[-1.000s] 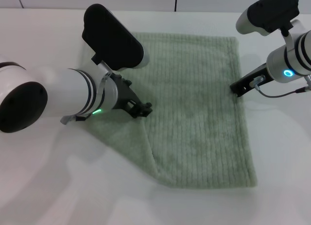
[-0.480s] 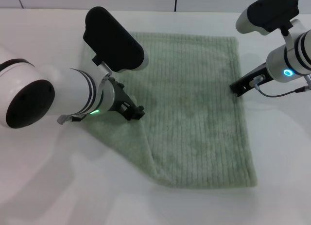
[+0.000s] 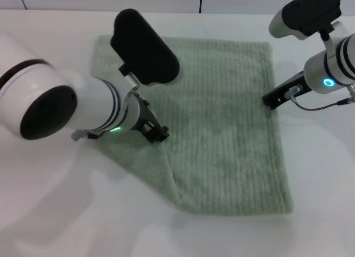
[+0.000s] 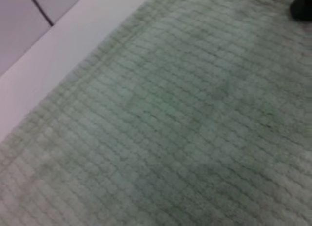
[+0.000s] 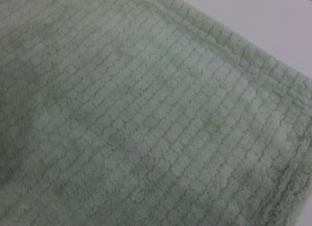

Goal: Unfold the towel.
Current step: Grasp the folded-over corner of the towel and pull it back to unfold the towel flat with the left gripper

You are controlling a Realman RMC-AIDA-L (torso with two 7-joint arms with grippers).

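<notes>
The pale green ribbed towel (image 3: 222,124) lies spread on the white table, with a raised crease (image 3: 171,168) running down its lower left part. My left gripper (image 3: 158,132) is over the towel's left part, at the top of that crease, and its arm hides the cloth's left edge. My right gripper (image 3: 272,99) is at the towel's right hemmed edge. The left wrist view shows flat ribbed towel (image 4: 185,118) and a hemmed edge. The right wrist view shows the towel (image 5: 146,118) close up with its hem.
The white table (image 3: 50,212) shows bare in front of the towel and to its right (image 3: 327,174). A wall line runs along the back. A dark shape (image 4: 303,6) shows at the corner of the left wrist view.
My left arm has shifted right and looms larger in the head view; its gripper moved slightly left, then down. The towel, its crease and the right arm have not moved.
</notes>
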